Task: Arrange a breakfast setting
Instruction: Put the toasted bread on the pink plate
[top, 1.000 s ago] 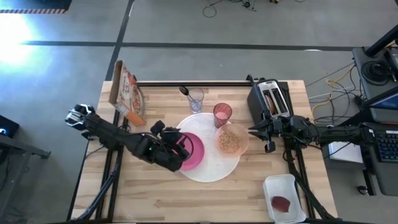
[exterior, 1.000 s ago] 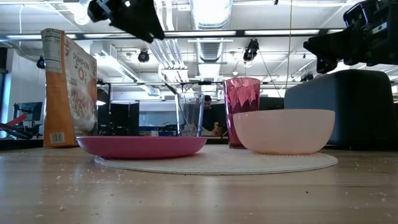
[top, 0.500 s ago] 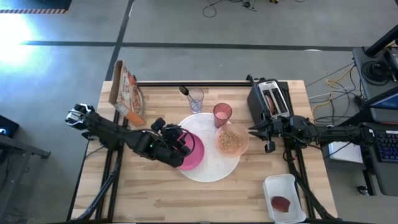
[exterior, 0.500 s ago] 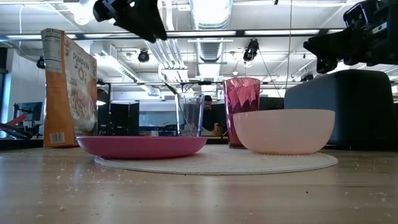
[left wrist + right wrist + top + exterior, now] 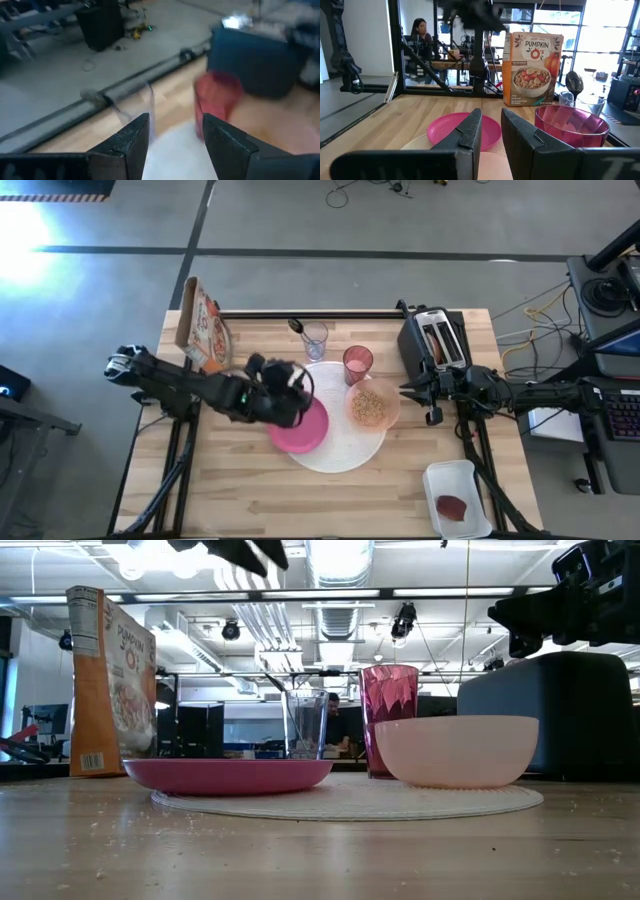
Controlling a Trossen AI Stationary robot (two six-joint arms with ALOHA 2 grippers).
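A white round mat (image 5: 345, 452) bears a magenta plate (image 5: 305, 430) and a peach bowl (image 5: 372, 406) with cereal in it. Just beyond the mat stand a pink cup (image 5: 357, 363) and a clear glass (image 5: 316, 340); a spoon (image 5: 574, 82) leans in the glass, bowl end up. The orange cereal box (image 5: 205, 330) stands upright at the far left. My left gripper (image 5: 296, 385) hovers open and high over the plate's far edge, pointing toward the cup (image 5: 217, 97). My right gripper (image 5: 414, 391) waits right of the bowl, its fingers a narrow gap apart around nothing (image 5: 491, 131).
A toaster (image 5: 436, 340) stands at the far right, just behind my right gripper. A white tray (image 5: 456, 498) with a dark red piece in it lies at the near right corner. Bare wood (image 5: 230, 490) runs along the near edge and the left side.
My left gripper has risen and gone toward the table's far edge, from over the plate's left rim toward the glass and cup, rolling a little. In the low view it has nearly left the picture's top. Nothing on the table has moved.
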